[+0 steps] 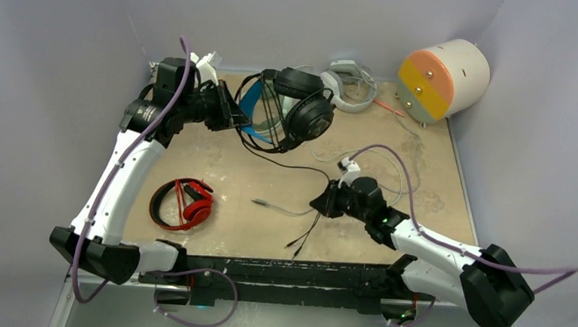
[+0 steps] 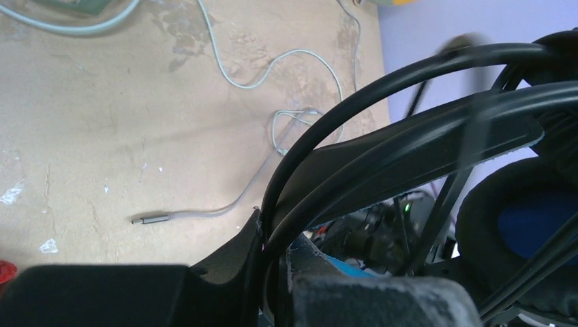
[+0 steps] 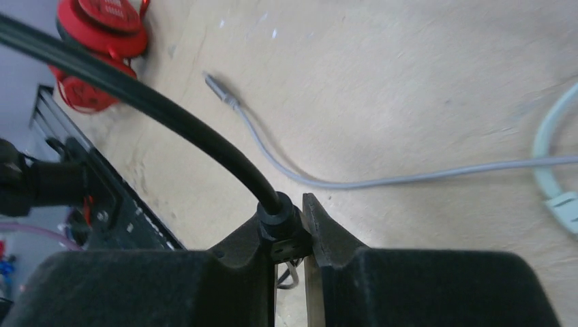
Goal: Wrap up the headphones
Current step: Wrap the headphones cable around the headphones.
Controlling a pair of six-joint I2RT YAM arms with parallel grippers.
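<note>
At far left, the left gripper (image 1: 233, 116) is clamped on the band of the black headset (image 1: 298, 107), which hangs lifted over the back of the table (image 1: 218, 159), cups to the gripper's right. Nearer the front, the red headset (image 1: 183, 204) lies flat, apart from both grippers. Right of centre, the right gripper (image 1: 320, 205) pinches the black cable (image 3: 201, 136) at its thick collar, low over the table. Behind it, well apart, lies the mint headset (image 1: 349, 84).

Tabletop (image 1: 217, 167): tan board, scuffed, pale stains, beneath both grippers. Back wall (image 1: 295, 20): plain lavender-grey panel beyond the left gripper (image 1: 237, 116); matching side wall (image 1: 544, 156) outboard of the right gripper (image 1: 321, 203). Light: even, soft shadows.
</note>
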